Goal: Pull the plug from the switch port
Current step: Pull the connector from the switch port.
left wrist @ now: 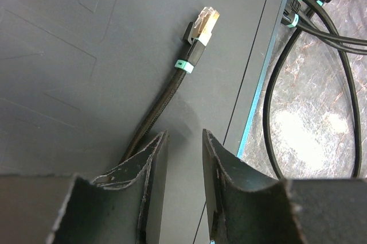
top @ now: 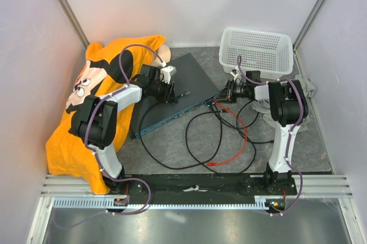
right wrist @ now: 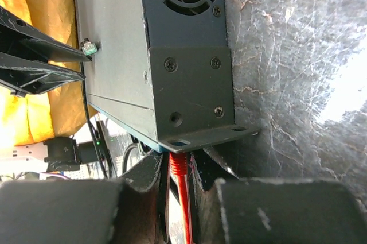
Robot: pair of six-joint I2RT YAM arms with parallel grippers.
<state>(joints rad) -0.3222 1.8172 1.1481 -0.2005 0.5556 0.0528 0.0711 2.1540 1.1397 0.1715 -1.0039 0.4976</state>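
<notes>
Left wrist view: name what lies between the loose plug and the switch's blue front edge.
Nothing but bare switch top, shown in the left wrist view.

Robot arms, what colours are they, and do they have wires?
Both the left arm and right arm have black joints and white links, with a purple cable looping along each. Their fingers are flat, black, with scuffed pale edges.

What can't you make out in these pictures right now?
- Right wrist: which port the red cable enters; the bracket on the switch covers it.
- Left wrist: where the black cable leads; a finger of the left end effector hides it.
- Top: the individual sockets, too small.
</notes>
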